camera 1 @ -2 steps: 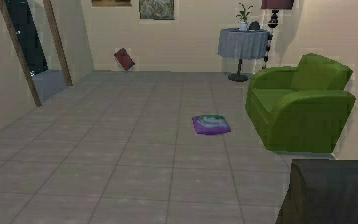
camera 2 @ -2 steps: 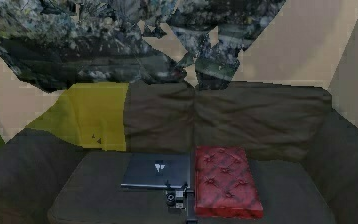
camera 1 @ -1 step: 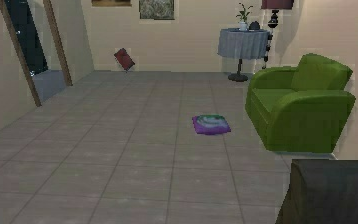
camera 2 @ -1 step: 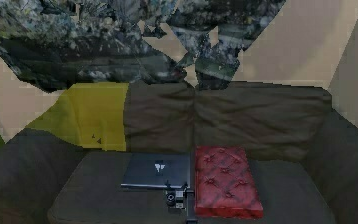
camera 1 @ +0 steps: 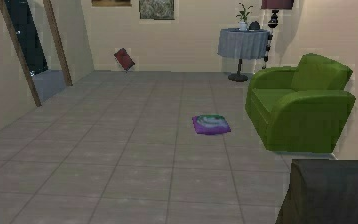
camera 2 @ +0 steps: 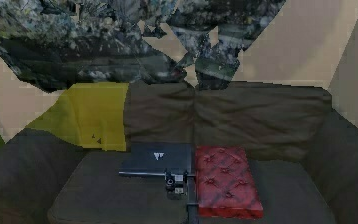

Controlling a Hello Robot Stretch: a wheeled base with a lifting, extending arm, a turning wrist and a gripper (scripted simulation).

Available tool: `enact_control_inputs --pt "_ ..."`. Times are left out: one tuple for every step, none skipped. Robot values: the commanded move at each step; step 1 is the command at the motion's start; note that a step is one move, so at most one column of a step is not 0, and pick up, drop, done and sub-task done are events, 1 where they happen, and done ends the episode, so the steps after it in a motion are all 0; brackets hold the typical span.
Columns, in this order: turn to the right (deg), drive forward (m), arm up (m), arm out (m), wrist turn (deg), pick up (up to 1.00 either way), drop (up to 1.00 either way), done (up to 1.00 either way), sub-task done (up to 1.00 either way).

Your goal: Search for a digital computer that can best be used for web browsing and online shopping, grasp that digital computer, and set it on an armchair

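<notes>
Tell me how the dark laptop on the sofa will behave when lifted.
The laptop looks a thin closed slab, so probably stiff, not floppy. Lying flat on the soft sofa seat, it should slide rather than roll or tip if pushed. Its smooth lid may be slippery, and a drop would likely damage it.

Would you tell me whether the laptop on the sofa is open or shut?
Shut: the laptop lies flat on the sofa seat, lid logo facing up.
</notes>
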Motion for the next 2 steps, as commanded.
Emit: enact_control_inputs --pt "0.0 0.0 0.5 0.0 0.0 0.0 0.0 0.0 0.0" --pt "0.0 0.0 0.02 0.0 0.0 0.0 0.0 0.0 0.0"
